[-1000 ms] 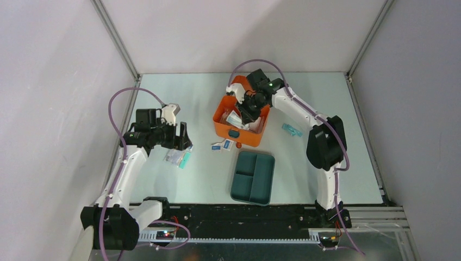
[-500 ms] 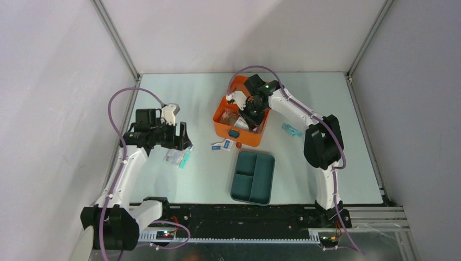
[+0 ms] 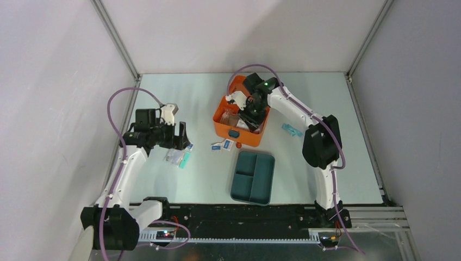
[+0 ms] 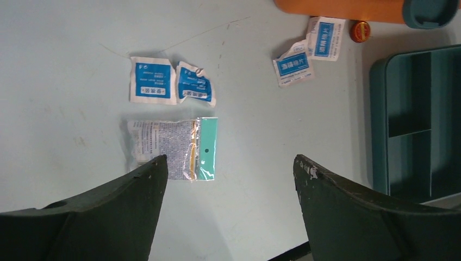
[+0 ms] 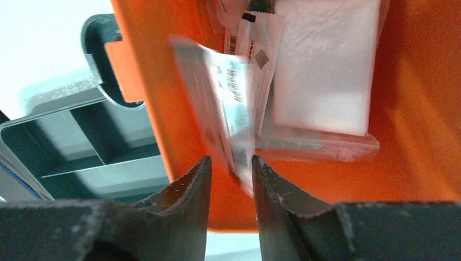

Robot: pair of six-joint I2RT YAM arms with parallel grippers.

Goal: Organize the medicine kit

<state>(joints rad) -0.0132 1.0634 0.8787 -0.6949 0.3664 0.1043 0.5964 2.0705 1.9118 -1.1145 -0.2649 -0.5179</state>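
Observation:
The medicine kit (image 3: 242, 136) is an open orange box at the table's centre; its lid stands behind. My right gripper (image 3: 249, 112) hangs inside the box. In the right wrist view its jaws (image 5: 231, 163) stand slightly apart, with a blurred clear packet (image 5: 228, 109) between them, against one finger. A white pad (image 5: 323, 65) and other packets lie on the kit's orange floor (image 5: 413, 136). My left gripper (image 3: 182, 142) is open and empty above the table (image 4: 229, 163), just beside a clear bag with a teal header (image 4: 173, 148).
A dark teal compartment tray (image 3: 253, 176) lies in front of the kit. Blue-white packets (image 4: 152, 80) lie near the clear bag, two more (image 4: 293, 65) and a small red cap (image 4: 359, 31) by the kit's front. A teal item (image 3: 292, 129) lies right of the kit.
My right gripper has gone down from above the kit into the box with the packet. The left arm has not moved.

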